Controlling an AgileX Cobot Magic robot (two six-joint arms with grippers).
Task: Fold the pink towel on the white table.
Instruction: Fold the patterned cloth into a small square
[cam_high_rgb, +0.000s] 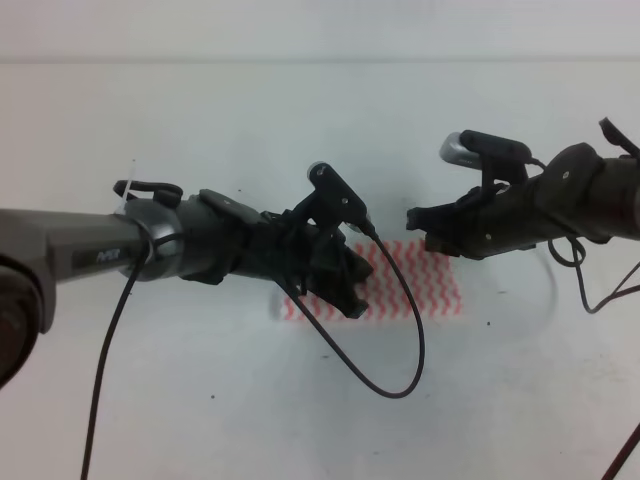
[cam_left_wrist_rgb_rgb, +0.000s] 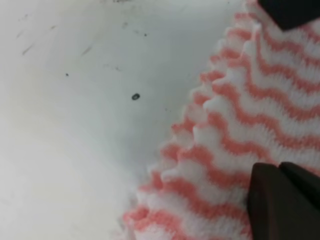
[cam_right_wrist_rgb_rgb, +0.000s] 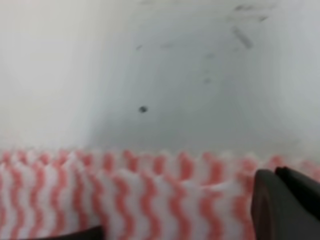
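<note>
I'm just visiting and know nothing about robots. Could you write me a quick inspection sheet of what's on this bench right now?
Surface: white table, a few dark specks.
Job's things: pink towel, lying flat, partly under the arms.
Clutter: nothing seen.
Grippers: left gripper low over the towel's left end; right gripper over its far edge; cannot tell whether either is open.
Cables: black cable looping off the left arm.
Surroundings: nothing seen.

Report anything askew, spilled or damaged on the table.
Nothing stands out. The pink towel lies flat on the white table, apparently already folded into layers at its edge. The tabletop shows only small dark specks and scuffs. A loose black cable droops over the towel.
</note>
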